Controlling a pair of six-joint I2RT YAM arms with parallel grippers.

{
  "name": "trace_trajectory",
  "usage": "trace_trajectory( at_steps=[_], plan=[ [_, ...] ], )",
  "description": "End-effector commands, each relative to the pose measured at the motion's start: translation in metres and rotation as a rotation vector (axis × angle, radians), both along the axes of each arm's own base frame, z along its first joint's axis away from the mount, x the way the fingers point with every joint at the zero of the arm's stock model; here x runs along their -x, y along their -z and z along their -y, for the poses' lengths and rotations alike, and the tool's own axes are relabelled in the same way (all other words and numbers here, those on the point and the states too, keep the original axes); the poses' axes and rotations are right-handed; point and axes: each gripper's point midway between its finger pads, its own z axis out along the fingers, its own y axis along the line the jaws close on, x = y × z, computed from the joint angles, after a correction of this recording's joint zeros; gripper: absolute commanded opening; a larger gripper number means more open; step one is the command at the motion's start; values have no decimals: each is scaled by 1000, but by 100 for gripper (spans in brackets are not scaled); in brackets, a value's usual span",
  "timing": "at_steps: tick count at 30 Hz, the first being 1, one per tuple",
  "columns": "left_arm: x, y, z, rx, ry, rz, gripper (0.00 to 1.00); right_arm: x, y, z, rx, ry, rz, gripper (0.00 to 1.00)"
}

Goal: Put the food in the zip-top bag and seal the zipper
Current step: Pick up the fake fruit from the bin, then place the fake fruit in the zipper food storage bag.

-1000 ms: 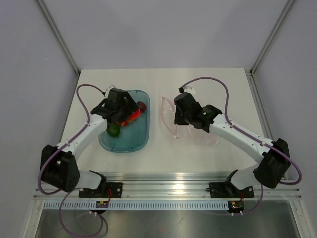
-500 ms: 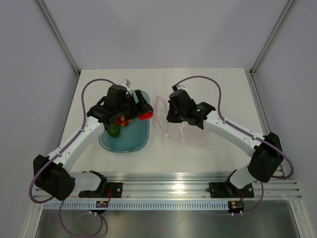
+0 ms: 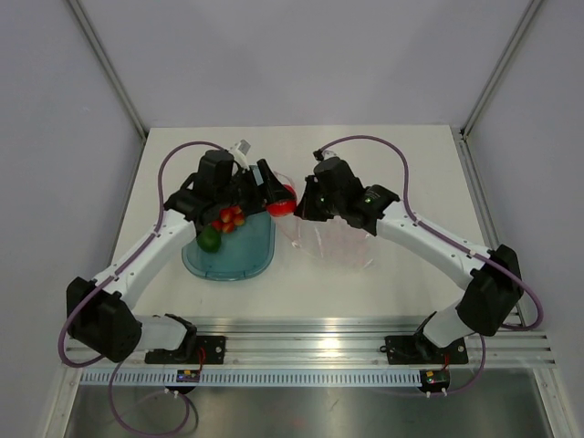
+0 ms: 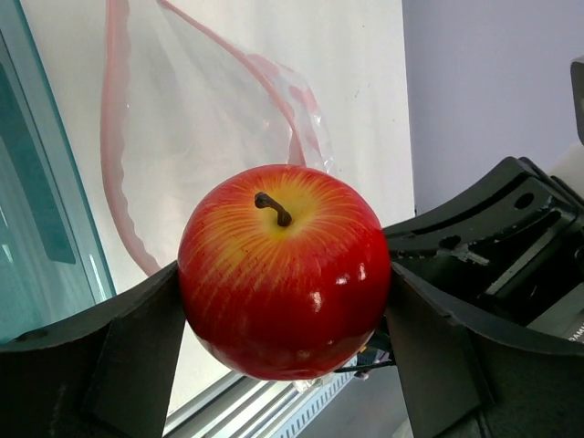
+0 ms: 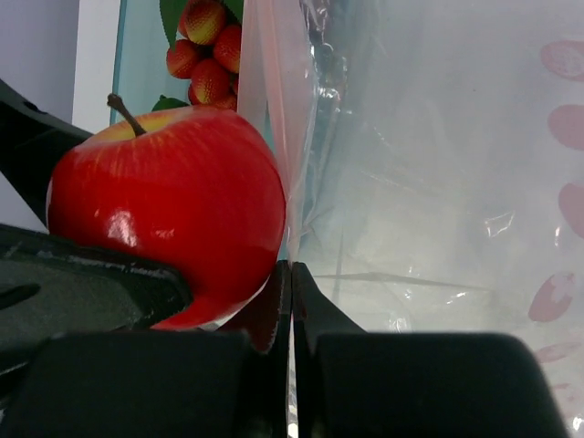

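We see the left arm extended forward and to the right over the tray (image 3: 246,255). The left claw (image 3: 277,195) is clenched on a red apple (image 4: 283,269), one finger on each side. The apple is just beside the mouth of the bag (image 5: 438,182). The right arm extends forward and to the left. The right claw (image 5: 290,306) is pinched on the bag's mouth edge at the zipper strip (image 5: 260,91). The rest of the bag hangs from the right claw. Other fruit (image 3: 224,219) lies in the tray.
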Motion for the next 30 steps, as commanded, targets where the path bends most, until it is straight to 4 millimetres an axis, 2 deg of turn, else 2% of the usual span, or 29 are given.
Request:
trace_trajectory(
  at_steps=[1, 8, 14, 18, 19, 21, 22, 23, 24, 30],
  plan=[
    [-7, -15, 18, 65, 60, 31, 63, 6, -53, -14, -166, -48, 70, 0],
    [-6, 11, 17, 55, 48, -12, 63, 14, -70, -14, -233, -62, 81, 0],
    [-2, 19, 12, 37, 42, -21, 63, 16, -82, -12, -271, -55, 109, 0],
    [0, 17, 17, 59, 71, -19, 64, 15, -76, -15, -267, -59, 100, 0],
    [2, 17, 20, 69, 90, -27, 65, 14, -74, -16, -264, -61, 96, 0],
    [4, 16, 22, 72, 107, -32, 74, 13, -69, -17, -261, -59, 91, 0],
    [5, 14, 23, 74, 121, -22, 80, 12, -66, -17, -257, -59, 87, 0],
    [8, 15, 23, 68, 127, -29, 93, 12, -65, -18, -257, -59, 87, 0],
    [9, 14, 23, 66, 132, -30, 97, 12, -63, -18, -255, -59, 84, 0],
    [17, 5, 18, 44, 156, -10, 99, 10, -55, -18, -249, -50, 82, 0]
  ],
)
